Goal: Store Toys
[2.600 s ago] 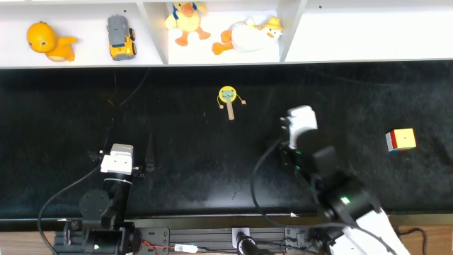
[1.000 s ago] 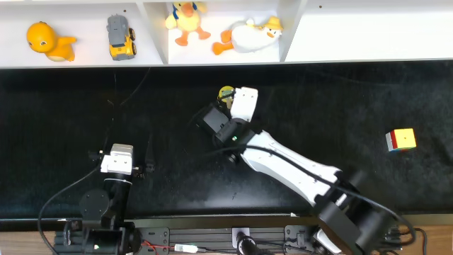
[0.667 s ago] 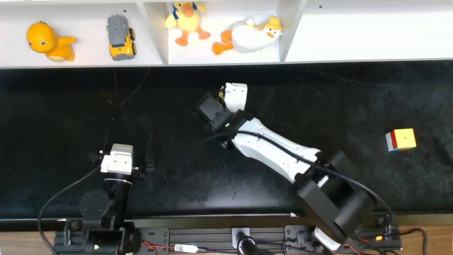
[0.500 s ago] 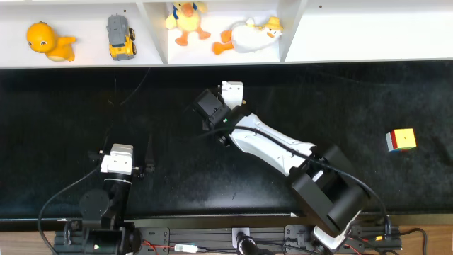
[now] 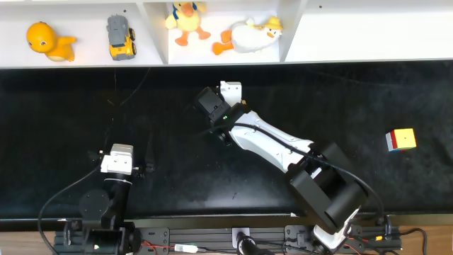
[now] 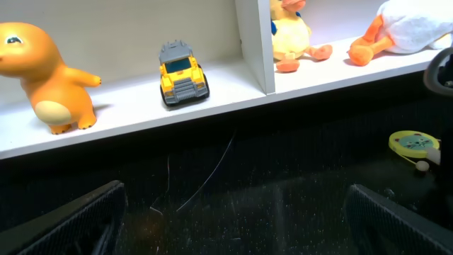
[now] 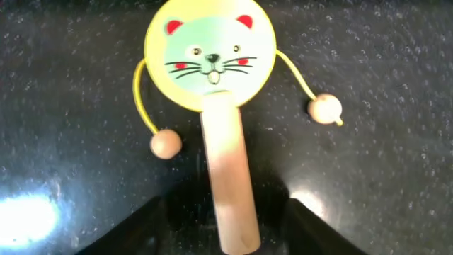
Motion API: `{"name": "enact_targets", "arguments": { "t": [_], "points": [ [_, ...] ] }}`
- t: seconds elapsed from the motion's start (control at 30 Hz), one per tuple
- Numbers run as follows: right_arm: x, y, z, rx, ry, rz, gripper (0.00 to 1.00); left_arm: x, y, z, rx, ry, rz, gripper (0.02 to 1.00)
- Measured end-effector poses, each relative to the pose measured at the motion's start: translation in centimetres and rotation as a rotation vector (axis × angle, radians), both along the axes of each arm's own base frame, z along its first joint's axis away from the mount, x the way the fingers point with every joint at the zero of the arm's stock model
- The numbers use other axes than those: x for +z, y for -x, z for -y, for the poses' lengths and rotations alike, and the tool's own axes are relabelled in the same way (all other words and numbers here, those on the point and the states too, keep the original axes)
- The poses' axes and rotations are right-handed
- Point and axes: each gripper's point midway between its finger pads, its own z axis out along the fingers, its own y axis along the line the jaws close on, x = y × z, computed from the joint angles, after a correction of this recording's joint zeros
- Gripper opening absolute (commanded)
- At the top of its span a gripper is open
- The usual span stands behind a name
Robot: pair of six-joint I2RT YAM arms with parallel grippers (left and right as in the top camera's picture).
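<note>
A wooden rattle drum [image 7: 210,49] with a yellow-rimmed cat face and two beads on strings lies flat on the black table. My right gripper [image 7: 226,237] hangs right over it, open, its fingers on either side of the handle [image 7: 228,191] with a gap on each side. In the top view the right gripper [image 5: 225,95] is at centre, near the shelf, and covers the toy. The left wrist view shows the drum [image 6: 414,143] at the far right. My left gripper [image 6: 233,234] is open with nothing in it, at the left by its base [image 5: 117,159].
A multicoloured cube [image 5: 400,139] lies at the table's far right. The white shelf [image 5: 368,32] at the back holds an orange dinosaur [image 5: 49,40], a yellow truck [image 5: 120,37], a duck plush [image 5: 187,20] and a white goose plush [image 5: 248,35].
My right arm swung from the right-middle of the table leftward and toward the shelf, ending over the rattle drum. The left arm kept still.
</note>
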Motion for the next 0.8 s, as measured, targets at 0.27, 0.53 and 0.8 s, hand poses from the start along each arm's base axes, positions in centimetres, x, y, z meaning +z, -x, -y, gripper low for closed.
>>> {"name": "enact_targets", "arguments": {
  "t": [0.27,0.53,0.8],
  "points": [
    [0.02,-0.2,0.34,-0.008,0.007,0.003,0.415,0.0,0.0,0.01,0.0,0.0,0.0,0.993],
    [0.12,-0.38,0.65,-0.013,0.024,0.016,0.255,0.0,0.0,0.01,0.0,0.0,0.0,0.996],
    [0.13,-0.39,0.67,-0.015,0.024,0.016,0.073,-0.01,0.0,0.0,0.0,0.0,0.0,0.996]
  ]
}}
